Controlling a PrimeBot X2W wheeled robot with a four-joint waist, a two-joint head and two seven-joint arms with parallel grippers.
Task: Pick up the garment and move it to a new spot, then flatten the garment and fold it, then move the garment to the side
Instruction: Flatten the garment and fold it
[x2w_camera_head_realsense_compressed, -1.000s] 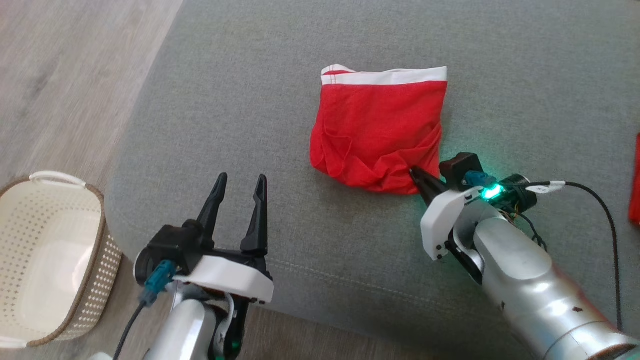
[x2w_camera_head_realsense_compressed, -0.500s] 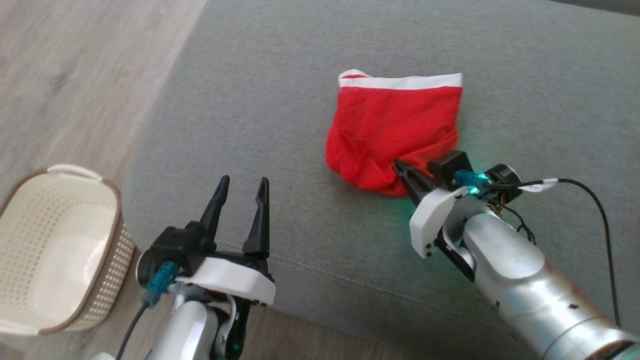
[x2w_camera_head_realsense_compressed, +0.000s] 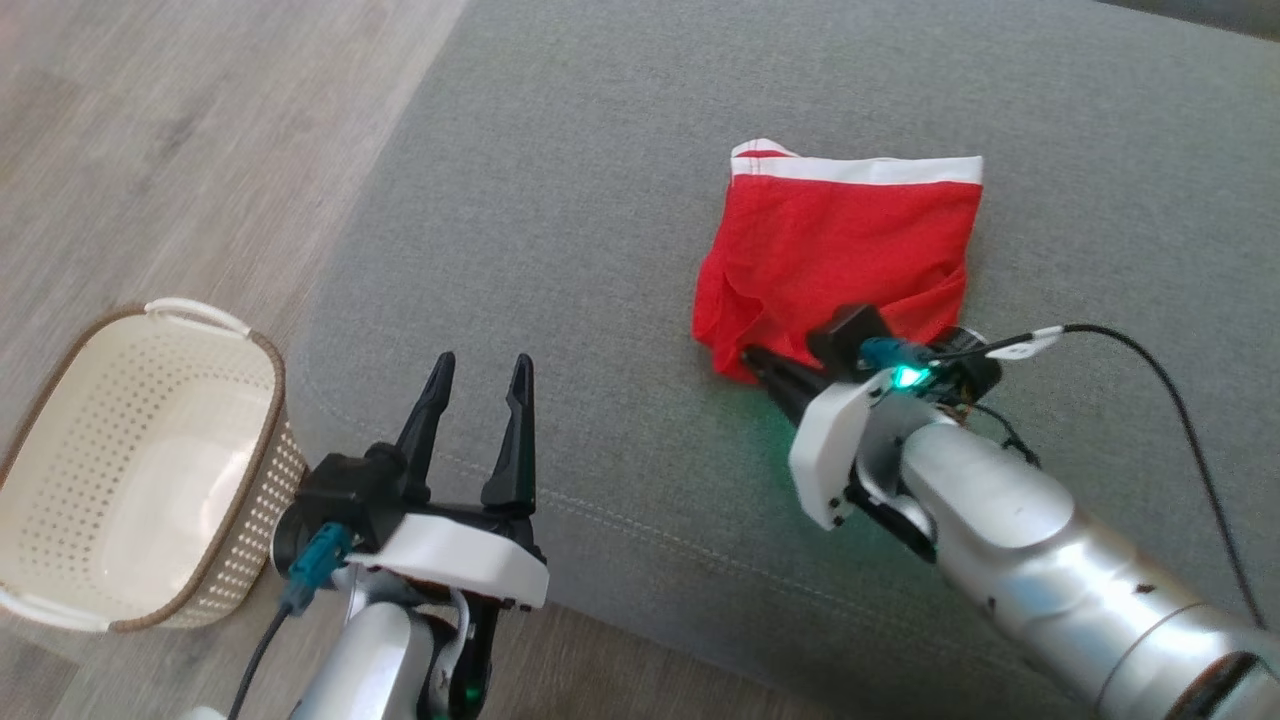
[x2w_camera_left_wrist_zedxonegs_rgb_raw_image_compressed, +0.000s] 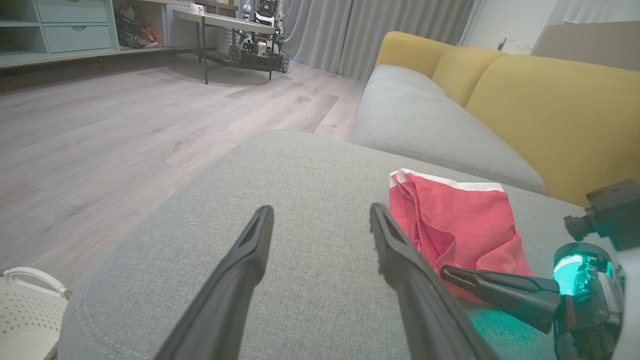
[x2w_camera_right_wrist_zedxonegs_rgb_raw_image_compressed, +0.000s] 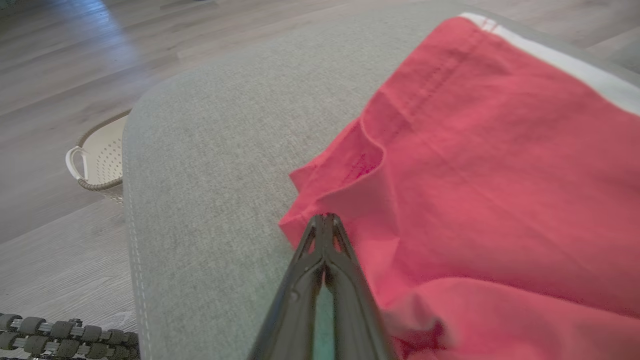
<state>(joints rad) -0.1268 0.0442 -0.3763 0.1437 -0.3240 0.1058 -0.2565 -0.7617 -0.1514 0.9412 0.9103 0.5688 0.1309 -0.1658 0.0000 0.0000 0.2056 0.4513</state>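
red garment (x2w_camera_head_realsense_compressed: 840, 240) is lying on the grey cushion (x2w_camera_head_realsense_compressed: 560, 230), well in from its near and left edges. right jaws are pressing together, tips touching the garment's near-left corner. right wrist close-up isn't showing whether cloth is pinched. left jaws are hovering apart over the near edge. head view is showing a basket (x2w_camera_head_realsense_compressed: 240, 560) off the left corner; left wrist view, a yellow backrest (x2w_camera_left_wrist_zedxonegs_rgb_raw_image_compressed: 550, 110).
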